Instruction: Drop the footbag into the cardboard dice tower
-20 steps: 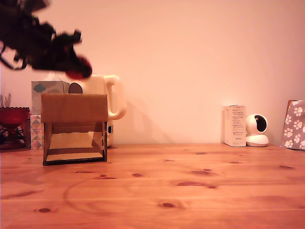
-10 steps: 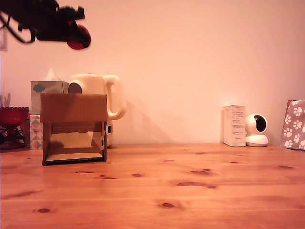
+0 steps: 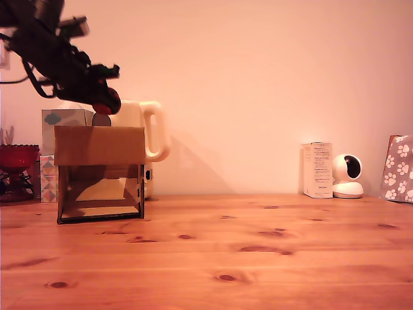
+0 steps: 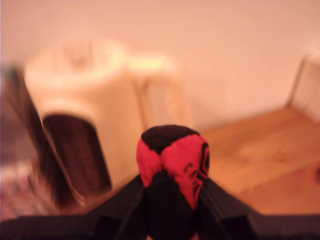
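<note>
My black gripper [image 3: 103,102] hangs just above the open top of the brown cardboard dice tower [image 3: 100,146], at the exterior view's left. It is shut on the red and black footbag [image 3: 106,105], which shows at its tip a little above the tower's top edge. In the wrist view the footbag [image 4: 172,165] sits squeezed between the two dark fingers [image 4: 127,205]. The tower's cut-out lower front shows a sloped ramp [image 3: 102,189].
A cream jug [image 3: 139,129] stands right behind the tower, with a patterned tissue box [image 3: 62,123] and a red bowl [image 3: 16,157] to the exterior view's left. A white box [image 3: 318,170], a small white camera [image 3: 348,176] and a paw-print bag [image 3: 399,169] stand at the right.
The arm swung up high half a second ago and has now come back down, bringing the held footbag close above the tower's top. The grip on the footbag is unchanged.
</note>
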`<state>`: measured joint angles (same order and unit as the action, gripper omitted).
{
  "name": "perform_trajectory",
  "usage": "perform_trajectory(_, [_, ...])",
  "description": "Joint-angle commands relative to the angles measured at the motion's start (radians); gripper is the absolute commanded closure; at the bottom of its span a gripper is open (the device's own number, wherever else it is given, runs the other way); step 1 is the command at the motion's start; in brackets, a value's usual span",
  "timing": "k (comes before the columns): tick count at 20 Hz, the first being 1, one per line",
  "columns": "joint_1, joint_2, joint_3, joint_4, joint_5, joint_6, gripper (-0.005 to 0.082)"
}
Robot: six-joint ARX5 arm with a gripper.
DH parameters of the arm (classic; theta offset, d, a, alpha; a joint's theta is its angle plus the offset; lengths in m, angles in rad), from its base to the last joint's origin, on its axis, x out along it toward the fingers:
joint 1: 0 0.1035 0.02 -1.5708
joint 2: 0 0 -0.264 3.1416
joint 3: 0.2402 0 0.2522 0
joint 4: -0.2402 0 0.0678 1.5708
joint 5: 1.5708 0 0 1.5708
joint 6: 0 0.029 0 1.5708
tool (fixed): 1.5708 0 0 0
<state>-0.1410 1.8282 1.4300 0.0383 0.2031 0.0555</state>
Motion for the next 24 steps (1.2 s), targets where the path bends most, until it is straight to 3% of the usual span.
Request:
perform_trajectory(1, [0.008, 0.023, 0.027, 0.0, 0.003, 0.005, 0.0597])
perform_trajectory(6, [0.014, 0.031, 0.029, -0.01, 0.002, 0.005, 0.0581])
perform_trajectory(7, [0.016, 0.031, 0.03, -0.008, 0.002, 0.006, 0.0528])
perform_trajectory(10, [0.016, 0.031, 0.031, -0.03, 0.002, 0.005, 0.0149])
perform_trajectory(11, [0.016, 0.028, 0.031, -0.051, 0.002, 0.005, 0.0084])
perform_trajectory(15, [0.016, -0.001, 0.031, -0.124, 0.002, 0.005, 0.0084])
perform_trajectory(18, [0.016, -0.042, 0.031, -0.193, 0.002, 0.005, 0.0205])
perform_trajectory(20, [0.015, -0.076, 0.031, -0.246, 0.002, -0.003, 0.0413])
perform_trajectory(22, [0.013, -0.106, 0.031, -0.286, 0.019, -0.002, 0.0738])
perform_trajectory(24, [0.013, -0.135, 0.031, -0.324, 0.062, -0.002, 0.079])
